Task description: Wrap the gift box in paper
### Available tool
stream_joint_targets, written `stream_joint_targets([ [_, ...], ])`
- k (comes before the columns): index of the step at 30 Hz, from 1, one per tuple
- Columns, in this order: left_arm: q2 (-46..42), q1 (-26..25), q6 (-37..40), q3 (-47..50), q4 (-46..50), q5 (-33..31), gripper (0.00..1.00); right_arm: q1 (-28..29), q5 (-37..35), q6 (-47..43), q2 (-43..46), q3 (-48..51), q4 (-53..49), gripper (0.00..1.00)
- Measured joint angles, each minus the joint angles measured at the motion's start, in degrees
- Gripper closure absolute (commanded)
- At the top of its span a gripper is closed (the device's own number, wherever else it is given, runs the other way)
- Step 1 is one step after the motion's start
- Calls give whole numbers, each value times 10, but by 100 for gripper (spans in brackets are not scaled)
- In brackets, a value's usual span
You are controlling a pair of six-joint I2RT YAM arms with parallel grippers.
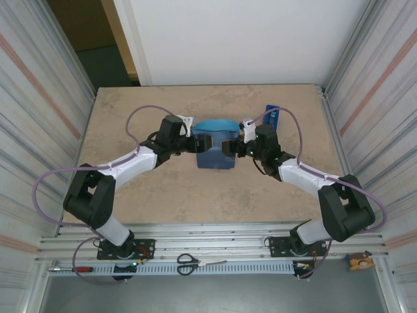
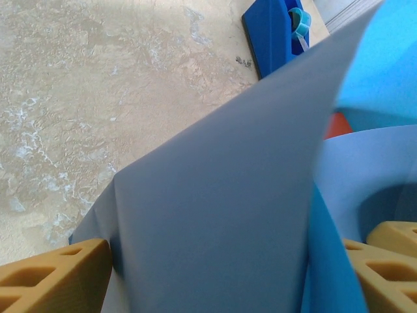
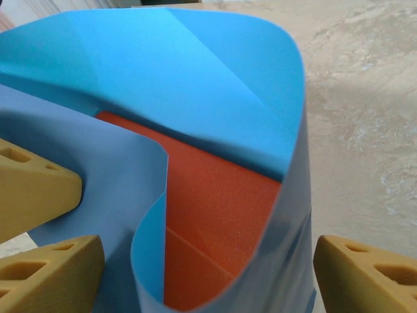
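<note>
Closest to us in the wrist views are the yellow fingers (image 3: pixel 52 274) of the right pincer (image 3: pixel 207 244). They stand wide on either side of the parcel, and the one on the right sits just beside the paper, though we cannot see it pressing. The left pincer (image 2: pixel 225 248) is wide as well, with a raised flap of paper between its fingers and touching one of them.

The paper (image 3: pixel 195 72) is our biggest worry. It curls loosely over the gift box (image 3: pixel 215 202), which lies at the middle of the desk (image 1: pixel 195 195) between the two pincers, its orange top bare through the gap. We see no tape on any edge. With neither pincer pinching, we judge that the flaps could spring open. A finger closing at an angle could also crease or tear the thin sheet. If one side is pushed harder than the other, the box could slide inside the loose loop and leave the wrap crooked.

The blue tape dispenser (image 1: pixel 272 117) lies just beside the right wrist, so a swing of that arm could knock it away. The scissors (image 1: pixel 187 263) rest on the rail at the near edge, well apart from all this.

We can read no brand, label or writing anywhere
</note>
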State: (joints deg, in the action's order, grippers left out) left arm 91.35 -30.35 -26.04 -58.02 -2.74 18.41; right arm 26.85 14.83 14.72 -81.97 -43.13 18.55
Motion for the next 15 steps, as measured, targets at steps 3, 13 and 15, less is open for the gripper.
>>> stream_joint_targets([
  [3, 0, 0, 0, 0, 4, 5, 20, 0, -1, 14, 0, -11, -10, 23],
  [13, -10, 14, 3, -2, 26, 5, 12, 0, -22, 31, -11, -22, -28, 41],
  [15, -11, 22, 3, -2, 27, 5, 16, 0, -23, 31, -12, -22, -28, 43],
])
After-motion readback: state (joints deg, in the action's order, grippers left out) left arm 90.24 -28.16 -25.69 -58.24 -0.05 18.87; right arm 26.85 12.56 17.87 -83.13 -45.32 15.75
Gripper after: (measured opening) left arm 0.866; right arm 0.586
